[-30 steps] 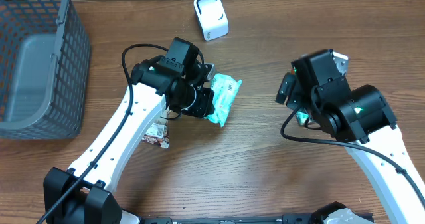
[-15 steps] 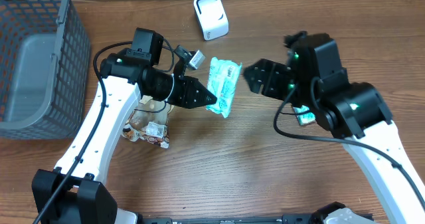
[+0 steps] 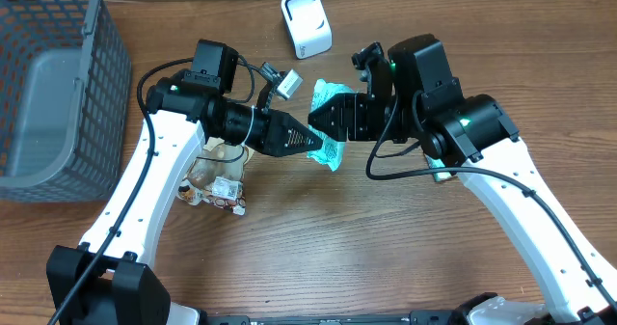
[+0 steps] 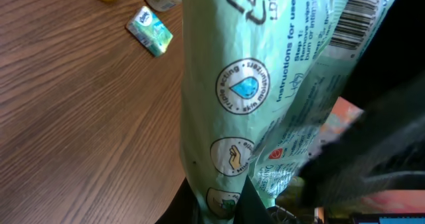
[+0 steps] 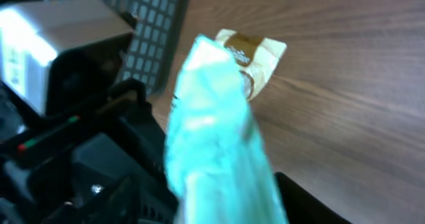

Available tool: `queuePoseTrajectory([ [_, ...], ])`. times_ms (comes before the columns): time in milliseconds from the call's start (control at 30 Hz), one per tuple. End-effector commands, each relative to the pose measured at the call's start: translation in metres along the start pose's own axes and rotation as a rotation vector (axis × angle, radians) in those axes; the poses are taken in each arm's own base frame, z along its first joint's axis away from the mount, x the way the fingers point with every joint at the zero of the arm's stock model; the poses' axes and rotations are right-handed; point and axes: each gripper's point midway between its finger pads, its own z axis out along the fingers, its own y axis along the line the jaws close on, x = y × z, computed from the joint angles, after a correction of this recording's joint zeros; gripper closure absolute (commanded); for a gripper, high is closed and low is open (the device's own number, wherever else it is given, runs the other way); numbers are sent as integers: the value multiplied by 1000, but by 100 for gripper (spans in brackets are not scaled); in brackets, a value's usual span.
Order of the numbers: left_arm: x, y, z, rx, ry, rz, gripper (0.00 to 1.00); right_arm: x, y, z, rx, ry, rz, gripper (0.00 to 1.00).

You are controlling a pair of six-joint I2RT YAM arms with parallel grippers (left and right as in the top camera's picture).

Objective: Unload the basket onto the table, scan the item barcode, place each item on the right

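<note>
The pale green wipes pack (image 3: 330,154) hangs above the counter (image 3: 386,253), a short way on the robot's side of the white barcode scanner (image 3: 307,23) and a little to its right. It is caught between the two arms. The left gripper (image 3: 305,144) is clamped together on the end of the pack farthest from the scanner. The right gripper (image 3: 318,121) comes in from the opposite side, its jaws around the pack's middle and upper part; they have not bitten yet and only bracket it. The pack's long axis runs roughly from the scanner towards the robot, slightly tilted, so both grippers meet it crosswise and face each other along a line to the robot's side of the scanner. The left wrist view shows the barcode (image 4: 362,18) near the scanner-side end, on the printed face turned towards that camera. Both grippers are at the pack, so nearness does not decide the next move. It likely depends on which arm carries the barcode end round to face the scanner.
</note>
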Motion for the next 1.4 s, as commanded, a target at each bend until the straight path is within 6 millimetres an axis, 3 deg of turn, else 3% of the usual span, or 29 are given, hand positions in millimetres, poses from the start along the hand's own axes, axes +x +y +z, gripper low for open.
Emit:
queuePoseTrajectory([
  [0,-2,-1,-1,-11,-3,35,96,-6,10,-3,-37,-20,-43,39],
  [167,-2,18,-2,-122,-2,-15,96,-9,7,-3,-14,-35,-47,33],
  [300,-4,21,-3,-137,-8,-17,96,-11,-2,-4,33,-51,-41,29],
  [500,-9,22,-3,-138,-27,-33,96,-11,-2,-4,34,-50,-41,36],
  [600,-9,21,-3,-135,-27,-32,96,-11,-3,-3,38,-51,-40,46],
  [833,-9,21,-2,-133,-25,-30,96,-17,-17,-3,115,-86,-37,46],
  [1133,-10,16,-2,-108,-28,-23,96,-20,-17,-2,113,-94,-41,49],
  [1367,-11,14,-2,-95,-31,-18,96,-23,-15,-1,107,-105,-48,60],
])
